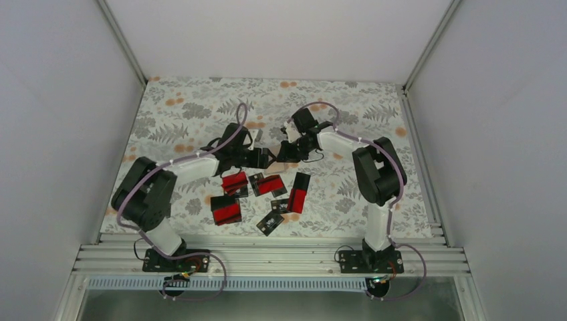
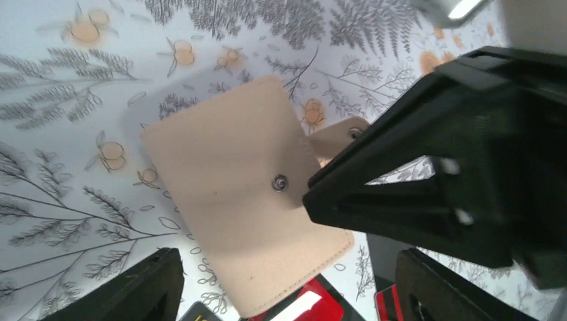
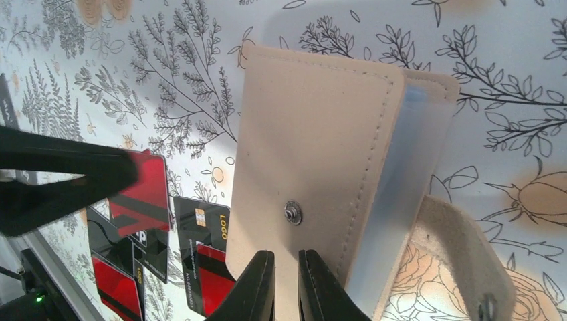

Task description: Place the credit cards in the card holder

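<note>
**Right gripper pinches the card holder; left gripper stands spread**

The card holder (image 3: 314, 134) sits near the middle of the flower-printed table (image 1: 187, 107), between the two wrists. It is a tan case, folded over, with its snap (image 2: 279, 182) facing the cameras. A pale blue-grey lining (image 3: 401, 187) shows along its 3 o'clock edge in the right wrist view, and a loose strap tab (image 3: 461, 261) hangs out at 4 o'clock.

The right gripper (image 3: 284, 261) has its fingers pressed almost together on the cover's edge, just below the snap at 6 o'clock in its own view. The left wrist view shows the same clamp coming in from 3 o'clock.

The left gripper (image 2: 291, 261) is spread wide. Its fingers stand well apart at 7 and 5 o'clock of the holder, and neither touches it.

In the top view the red-and-black credit cards (image 1: 267, 184) lie scattered flat on the cloth at 6 o'clock of the holder, toward the arm bases. Some overlap each other.
</note>
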Motion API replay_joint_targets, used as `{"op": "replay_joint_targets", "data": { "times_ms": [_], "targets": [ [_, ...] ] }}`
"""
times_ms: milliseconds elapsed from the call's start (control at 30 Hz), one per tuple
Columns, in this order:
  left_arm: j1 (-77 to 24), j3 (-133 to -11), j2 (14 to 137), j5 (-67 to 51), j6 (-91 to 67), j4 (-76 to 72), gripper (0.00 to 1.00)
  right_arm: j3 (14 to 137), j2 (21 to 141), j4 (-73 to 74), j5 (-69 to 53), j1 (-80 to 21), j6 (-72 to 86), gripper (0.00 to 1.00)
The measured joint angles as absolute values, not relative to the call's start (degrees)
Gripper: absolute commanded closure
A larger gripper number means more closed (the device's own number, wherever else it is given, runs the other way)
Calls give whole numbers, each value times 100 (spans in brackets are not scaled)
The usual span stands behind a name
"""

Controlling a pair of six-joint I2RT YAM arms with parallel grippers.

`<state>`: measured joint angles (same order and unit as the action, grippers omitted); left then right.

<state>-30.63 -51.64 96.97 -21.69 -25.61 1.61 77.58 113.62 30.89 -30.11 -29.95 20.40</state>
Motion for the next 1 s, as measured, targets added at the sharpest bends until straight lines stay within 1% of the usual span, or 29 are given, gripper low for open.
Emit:
{"op": "replay_joint_targets", "data": {
  "times_ms": [33,67,467,600,733,867,1000],
  "targets": [
    [-3065,-5113,9487,-2071,-2585,185,1,7745,11362,3087,-2991,-2998,2036,88],
    [-3065,-5085,9362,-1994,-2519,196,0,7738,11362,3083,-2980,-2998,2036,88],
    [-2803,-4493,8416,-928,-2373,143,0,7723,11146,3107,-2851,-2998,1968,88],
    [-2801,-3745,7839,-921,-2502,-469,0,7699,10766,3135,-2578,-2993,1909,85],
    [-2770,-3642,7614,-1140,-2591,-454,6,7428,10134,3103,-2255,-2936,1865,77],
    [-2495,-3411,7620,-1699,-2665,-993,9,7157,9574,3070,-2025,-2810,1844,71],
    [-2364,-3245,7937,-2272,-2738,-1227,17,6827,9148,2982,-1831,-2580,1833,69]
  ]
}}
